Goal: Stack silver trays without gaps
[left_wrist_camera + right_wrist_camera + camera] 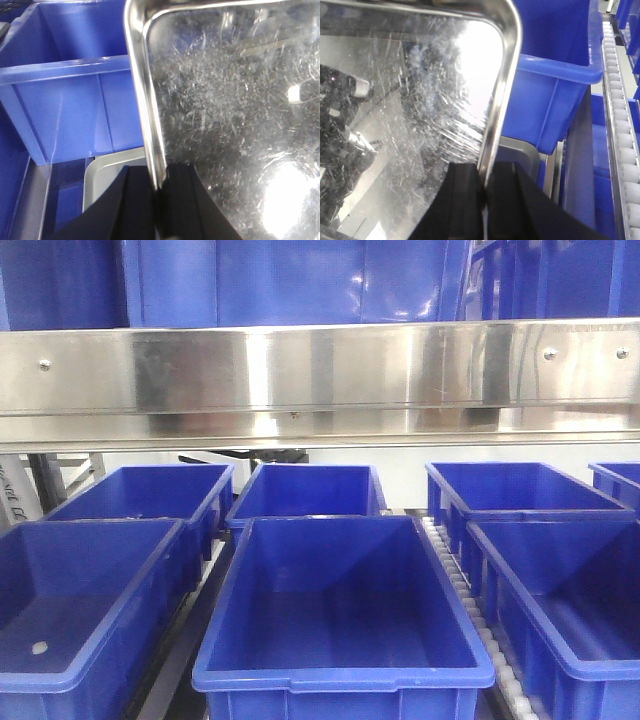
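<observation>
Your left gripper (158, 186) is pinching the scratched silver tray (230, 115) by its rim. Your right gripper (485, 182) is clamped on a rim too, with a second tray (524, 152) lying just below.

The silver tray (225, 125) runs off top and right; the left gripper (159, 190) jaws hide part of a lower tray (104, 171).

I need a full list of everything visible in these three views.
Shiny scratched steel tray: apparently one, silver, held in both wrist views.
Second flat steel tray: one, silver-grey, below the held tray.
Deep plastic bins: at least seven, blue, under the beam; more above.
Riveted steel beam: one, silver, across the front view.
Roller track: one, white, between bins.
Left gripper: one, black, shut on tray rim.
Right gripper: one, black, shut on tray rim.
</observation>
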`<state>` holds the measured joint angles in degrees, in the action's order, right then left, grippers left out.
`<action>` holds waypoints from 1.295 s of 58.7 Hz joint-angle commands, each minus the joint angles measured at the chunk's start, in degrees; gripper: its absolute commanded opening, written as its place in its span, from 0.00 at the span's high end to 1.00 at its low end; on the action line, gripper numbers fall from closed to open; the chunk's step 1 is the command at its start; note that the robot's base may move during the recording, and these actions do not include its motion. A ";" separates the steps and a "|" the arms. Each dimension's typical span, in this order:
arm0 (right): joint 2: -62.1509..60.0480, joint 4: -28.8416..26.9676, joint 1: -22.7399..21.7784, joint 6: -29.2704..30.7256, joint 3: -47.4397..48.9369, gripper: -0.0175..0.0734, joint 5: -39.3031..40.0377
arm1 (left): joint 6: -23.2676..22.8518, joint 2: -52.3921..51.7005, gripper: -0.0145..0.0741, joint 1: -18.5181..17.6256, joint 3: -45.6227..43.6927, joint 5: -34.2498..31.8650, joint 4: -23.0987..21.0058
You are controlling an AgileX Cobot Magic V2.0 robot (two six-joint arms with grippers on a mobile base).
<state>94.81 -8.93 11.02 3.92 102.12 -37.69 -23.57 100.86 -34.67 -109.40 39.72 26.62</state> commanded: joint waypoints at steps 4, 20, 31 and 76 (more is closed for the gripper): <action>-0.55 -2.25 1.03 1.24 0.53 0.89 2.27 | 0.44 -0.40 0.84 -0.89 -0.57 -4.87 -1.37; -0.53 -2.25 1.03 1.24 0.53 0.89 2.66 | 0.44 -0.40 0.84 -0.89 -0.57 -4.87 -0.92; -0.28 -2.35 1.03 1.24 0.53 0.89 1.70 | 0.44 -0.40 0.84 -1.04 -0.57 -4.87 -0.97; 15.23 -2.35 1.03 1.24 0.53 0.89 -9.01 | 0.44 12.18 0.83 -0.91 0.22 8.51 -1.51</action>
<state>109.99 -9.20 11.02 3.33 102.25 -46.42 -24.16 112.55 -34.67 -108.79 51.75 25.52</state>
